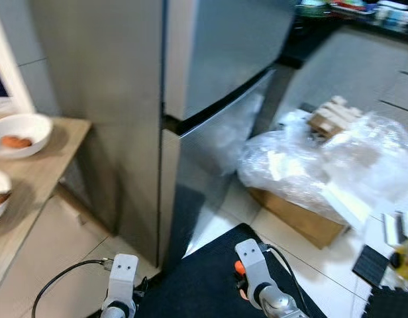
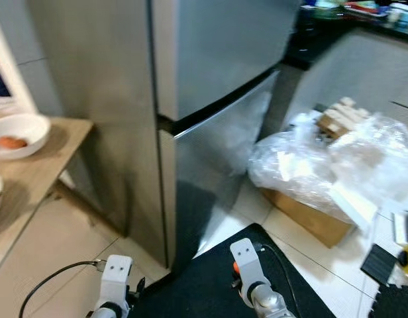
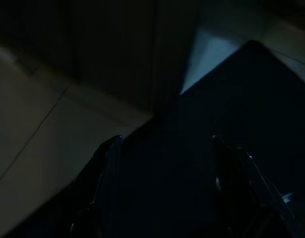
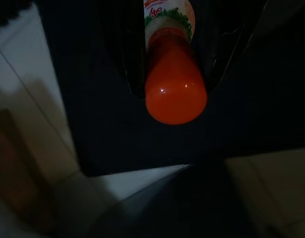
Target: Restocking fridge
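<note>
The right gripper (image 4: 175, 54) hangs low over the dark mat (image 1: 210, 278), its fingers clasped around an orange bottle (image 4: 175, 91) with a printed label. The left gripper (image 3: 162, 163) hangs idle to its left, fingers spread apart. Farther off, the closed steel fridge (image 1: 191, 73) stands; a table (image 1: 32, 179) with bowls (image 1: 18, 134) sits left.

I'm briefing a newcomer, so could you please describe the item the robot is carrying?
Start at the tall silver fridge, then drop to the dark mat at its foot. Above it, the right gripper holds an orange bottle with a white-and-green label, the one vivid orange thing there.
</note>
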Robot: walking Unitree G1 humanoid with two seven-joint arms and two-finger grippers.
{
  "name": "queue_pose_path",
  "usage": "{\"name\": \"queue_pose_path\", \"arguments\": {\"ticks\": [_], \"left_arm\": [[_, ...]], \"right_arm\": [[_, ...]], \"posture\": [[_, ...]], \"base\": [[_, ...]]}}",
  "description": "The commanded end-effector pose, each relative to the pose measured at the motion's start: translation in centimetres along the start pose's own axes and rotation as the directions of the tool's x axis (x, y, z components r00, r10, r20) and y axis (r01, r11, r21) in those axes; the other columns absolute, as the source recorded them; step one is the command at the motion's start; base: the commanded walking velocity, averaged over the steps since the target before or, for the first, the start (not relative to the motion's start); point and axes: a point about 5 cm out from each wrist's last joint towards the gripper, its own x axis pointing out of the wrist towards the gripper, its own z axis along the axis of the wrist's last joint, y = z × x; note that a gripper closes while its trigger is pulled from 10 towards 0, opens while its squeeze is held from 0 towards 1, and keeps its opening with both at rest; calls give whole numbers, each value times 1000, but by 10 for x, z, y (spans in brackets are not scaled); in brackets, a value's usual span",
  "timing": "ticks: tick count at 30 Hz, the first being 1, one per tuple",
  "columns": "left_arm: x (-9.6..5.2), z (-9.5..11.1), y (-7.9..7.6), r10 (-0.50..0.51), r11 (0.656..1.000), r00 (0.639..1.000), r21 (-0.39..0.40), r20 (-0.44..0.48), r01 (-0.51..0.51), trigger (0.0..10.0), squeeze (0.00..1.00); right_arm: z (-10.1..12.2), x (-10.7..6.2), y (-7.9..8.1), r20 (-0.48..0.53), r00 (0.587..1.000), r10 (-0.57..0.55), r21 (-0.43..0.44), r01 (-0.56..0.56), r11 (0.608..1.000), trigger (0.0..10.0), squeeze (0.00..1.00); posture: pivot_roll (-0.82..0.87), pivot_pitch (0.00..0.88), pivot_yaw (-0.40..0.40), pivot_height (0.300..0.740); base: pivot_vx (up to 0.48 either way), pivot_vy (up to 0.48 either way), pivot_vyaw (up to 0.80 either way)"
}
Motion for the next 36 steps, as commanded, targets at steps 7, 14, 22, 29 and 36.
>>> {"name": "queue_pose_path", "arguments": {"ticks": [7,14,22,29,36], "left_arm": [[-5,-10,-1,5,1000,999,-7,-32,-5,10000,0],[-4,-8,4,3,1000,1000,1,-26,-3,10000,0],[-4,-3,19,18,1000,1000,23,-12,-18,10000,0],[-5,-4,21,56,998,998,-26,-8,-56,10000,0],[-5,-6,15,69,996,998,-58,-10,-69,10000,0]], "right_arm": [[-1,-1,1,6,1000,-3,3,3,1000,10000,0],[0,0,5,14,1000,-14,34,14,999,10000,0],[3,2,14,25,1000,1,44,-2,999,10000,0],[3,1,12,26,1000,0,41,-1,999,10000,0],[4,1,8,28,1000,2,20,-3,1000,10000,0]], "posture": [[-37,31,-67,740],[-17,28,-32,740],[9,25,-13,740],[6,23,-30,740],[-3,22,-51,740]], "base": [[0,0,-63],[0,0,0],[0,0,0],[0,-37,0],[0,-437,0]]}}
